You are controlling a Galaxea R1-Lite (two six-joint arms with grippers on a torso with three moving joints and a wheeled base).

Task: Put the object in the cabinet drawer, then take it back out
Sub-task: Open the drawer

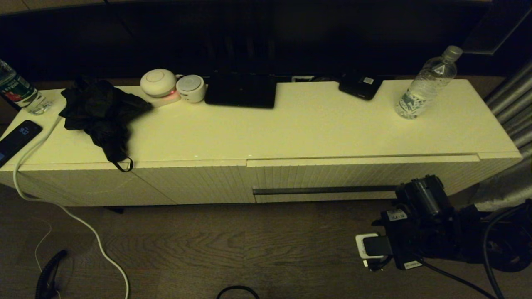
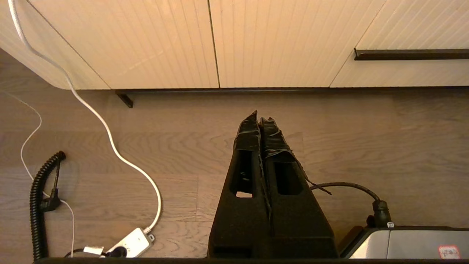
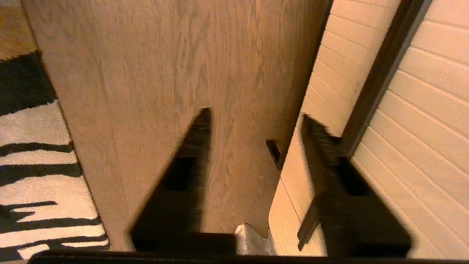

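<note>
Dim room, wood-plank floor; long low cream cabinet [image 1: 291, 124] set across the head view.

Item 1: cabinet drawer [image 1: 365, 176], closed, ribbed front, occupying the cabinet's right half. Dark bar handle [image 1: 324, 190] runs horizontally along the front, its long axis parallel to the cabinet.

Item 2: clear water bottle [image 1: 428, 83], upright on the cabinet top near the right end, above the drawer and untouched.

Item 3: right gripper [image 3: 256, 121], fingers spread, nothing held. It is placed at the handle's right end; in the right wrist view one finger only overlaps the bar in view, the other out over the floor. The bar does not sit between the fingers. The right arm is judged the nearer to both handle and bottle.

Item 4: left gripper [image 2: 261, 121], fingers pressed together, empty, parked low over the floor in front of the cabinet's left panels.
</note>
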